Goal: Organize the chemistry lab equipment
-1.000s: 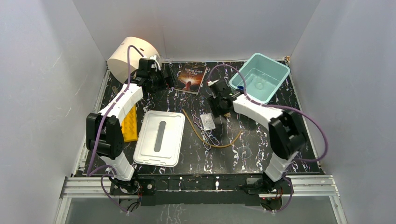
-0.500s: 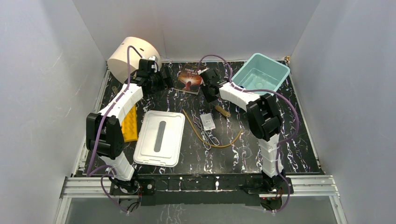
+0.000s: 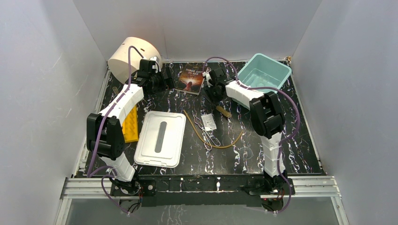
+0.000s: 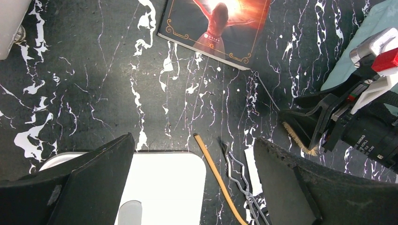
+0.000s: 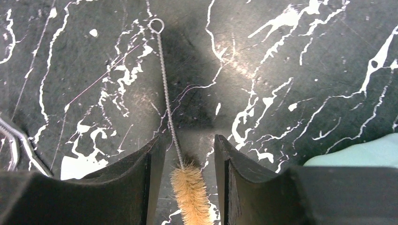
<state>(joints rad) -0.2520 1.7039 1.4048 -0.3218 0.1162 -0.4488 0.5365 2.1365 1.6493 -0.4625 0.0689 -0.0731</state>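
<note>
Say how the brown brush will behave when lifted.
Likely very light: the brown brush is a thin twisted-wire stem with a small bristle tuft. The stem probably bends easily. Gripped at the bristles by the right gripper, it may squash and pivot.

Desk (image 3: 291, 140): black, veined throughout with white marbling.
Book (image 3: 190, 78): dark cover, orange-red glow at centre, thin gold border and lettering.
Bin (image 3: 261, 76): pale mint green.
Cylinder (image 3: 127, 58): cream.
Lid (image 3: 160, 138): white, grey slot down the middle.
Block (image 3: 131, 124): yellow, ridged.
Brush (image 5: 190, 194): tan bristles, silvery twisted-wire stem.
Tubing (image 4: 216, 176): tan.
Tongs (image 4: 233, 169): bright bare metal.
Packet (image 3: 209, 122): white.
Left arm (image 3: 126, 101) and right arm (image 3: 244, 96): white shells, black joints.
Cables (image 3: 291, 112): purple.
Left claw (image 4: 195, 183) and right claw (image 5: 185, 159): matte black fingers.
</note>
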